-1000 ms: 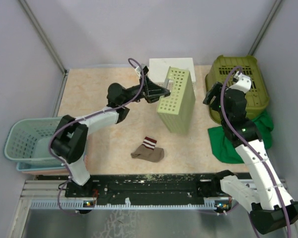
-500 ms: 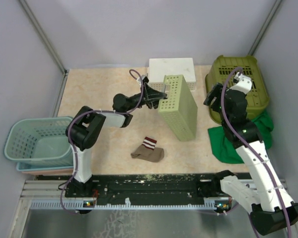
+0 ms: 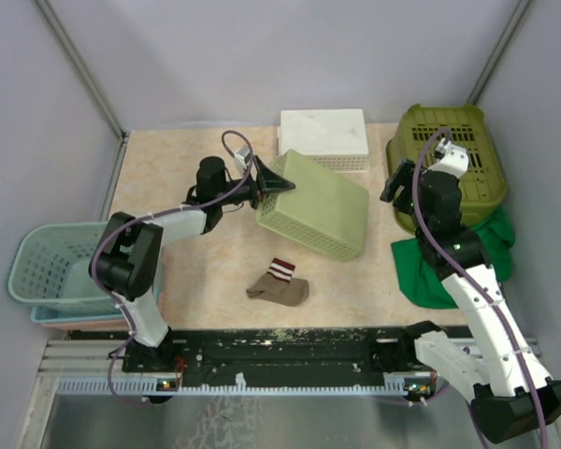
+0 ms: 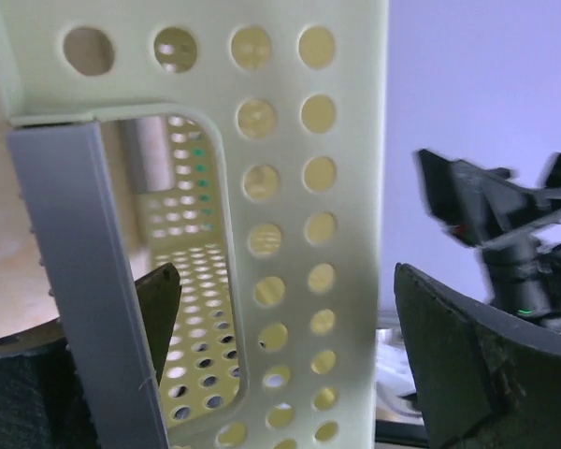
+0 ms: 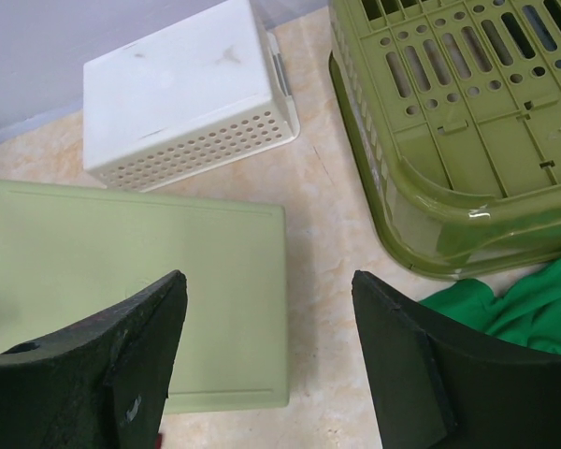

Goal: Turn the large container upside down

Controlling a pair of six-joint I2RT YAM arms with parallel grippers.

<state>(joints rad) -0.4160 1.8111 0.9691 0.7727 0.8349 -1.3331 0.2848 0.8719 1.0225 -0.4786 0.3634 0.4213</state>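
Pale-green bin (image 3: 313, 201) tilts bottom-up on the table (image 3: 196, 281), its still-raised end wall between the parted, unclamped jaws of the left claw (image 3: 273, 184). Flip isn't done; lowering the bin flat remains. Right claw (image 5: 266, 299), apart and empty, hovers beyond the bin.

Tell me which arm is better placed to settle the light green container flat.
Left. The left pincer, open, straddles the container's end wall at the handle cutout. The right pincer hovers open, apart from it, beside the olive basket.
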